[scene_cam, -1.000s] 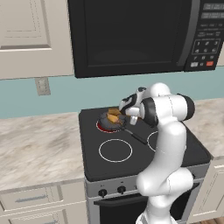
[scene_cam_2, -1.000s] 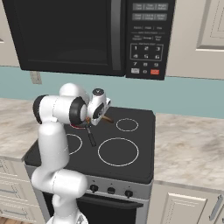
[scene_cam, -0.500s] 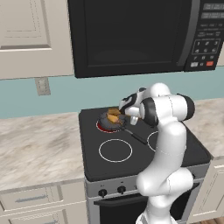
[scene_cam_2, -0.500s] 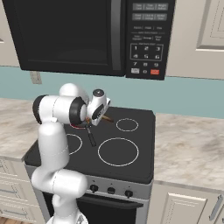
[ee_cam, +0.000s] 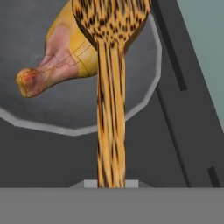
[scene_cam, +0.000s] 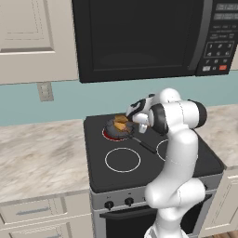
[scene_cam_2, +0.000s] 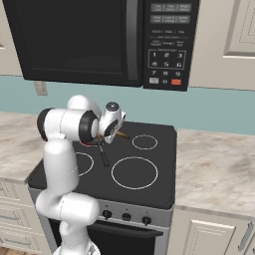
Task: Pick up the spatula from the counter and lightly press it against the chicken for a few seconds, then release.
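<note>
One wooden spatula [ee_cam: 110,109], clamped in the closed gripper [scene_cam: 137,125], rests its blade against the chicken drumstick [ee_cam: 61,61] in the pan [ee_cam: 65,107]; pressing well likely means gentle, steady downward contact without shoving it sideways.

A big black microwave oven [scene_cam: 139,37] hangs on the wall above a flat black stove top [scene_cam: 100,176]. The stove top has white rings drawn on it. The ring at the back left glows red [scene_cam: 107,136], and a round dark grey pan [scene_cam: 110,128] sits on it. A row of small black knobs [scene_cam_2: 126,217] runs along the grey front of the stove. A small pale wall plug [scene_cam: 45,91] is on the blue-green wall [scene_cam: 65,100], left of the stove. Cream cupboard doors [scene_cam: 32,37] hang beside the microwave. Cream drawers [scene_cam: 37,211] sit low down next to the stove.
</note>
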### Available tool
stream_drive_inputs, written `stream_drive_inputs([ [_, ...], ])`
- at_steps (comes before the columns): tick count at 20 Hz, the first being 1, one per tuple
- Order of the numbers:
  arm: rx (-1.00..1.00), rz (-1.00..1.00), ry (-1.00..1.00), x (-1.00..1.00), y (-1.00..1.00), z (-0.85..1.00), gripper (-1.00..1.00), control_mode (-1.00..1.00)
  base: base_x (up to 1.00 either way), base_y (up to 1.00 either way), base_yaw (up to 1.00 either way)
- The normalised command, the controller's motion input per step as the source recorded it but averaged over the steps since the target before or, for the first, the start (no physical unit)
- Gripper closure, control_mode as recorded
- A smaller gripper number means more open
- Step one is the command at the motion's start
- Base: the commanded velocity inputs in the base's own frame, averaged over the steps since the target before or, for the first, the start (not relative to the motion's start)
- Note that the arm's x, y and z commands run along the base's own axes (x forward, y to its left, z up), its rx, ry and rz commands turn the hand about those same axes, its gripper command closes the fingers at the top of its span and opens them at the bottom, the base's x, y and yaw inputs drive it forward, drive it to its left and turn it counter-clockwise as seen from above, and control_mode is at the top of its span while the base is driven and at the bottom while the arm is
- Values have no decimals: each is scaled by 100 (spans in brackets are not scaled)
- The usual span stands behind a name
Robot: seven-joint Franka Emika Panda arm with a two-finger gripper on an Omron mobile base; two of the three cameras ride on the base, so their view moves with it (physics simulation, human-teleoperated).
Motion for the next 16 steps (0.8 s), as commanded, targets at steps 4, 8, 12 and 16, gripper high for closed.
stream_drive_inputs([
  [4, 0, 2, 0, 0, 0, -2, 100, -100, 0, 0, 0],
  [8, 0, 2, 0, 0, 0, 0, 100, -100, 0, 0, 0],
  [12, 0, 2, 0, 0, 0, -1, 100, -100, 0, 0, 0],
  [16, 0, 2, 0, 0, 0, -2, 100, -100, 0, 0, 0],
])
